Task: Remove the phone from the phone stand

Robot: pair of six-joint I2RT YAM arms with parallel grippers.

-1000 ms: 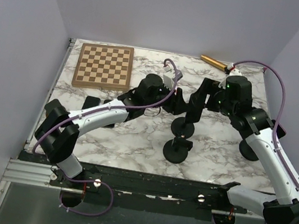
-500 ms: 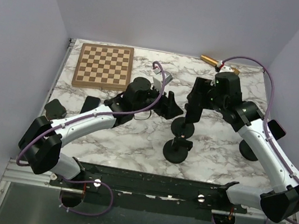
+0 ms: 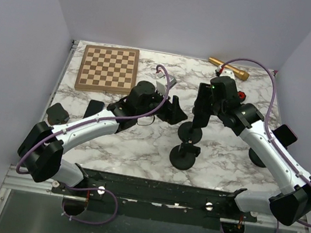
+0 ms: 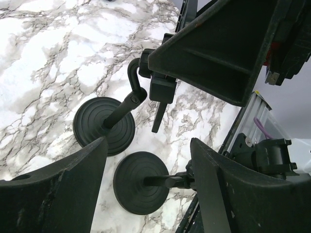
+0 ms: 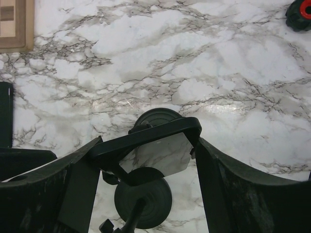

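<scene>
Phone (image 5: 160,153) sits atop the phone stand (image 4: 104,127), lower edge at the stand's cradle. Cannot tell whether it is seated in the cradle or just clear of it. Right pincer (image 5: 148,141) reaches in from above the stand and is clamped across the phone's width, one finger against each side edge near the top. Left pincer (image 4: 148,145) hovers just left of the stand, jaws apart, nothing between them. A second stand (image 4: 141,183) is just on the near side of the phone stand, both on the marble counter (image 5: 194,58). Phone's long axis runs near upright, leaning a little, top edge uppermost; its short axis spans the right pincer's gap. Glossy face mirrors the marble. Handling, as judged: stiff slab, moderate weight, slick glass and smooth rim, breakable if dropped. Best hold is on the side edges, high enough to miss the cradle. Draw it along the long axis, up and away from the stand; a sideways tug could tip the stand.
</scene>
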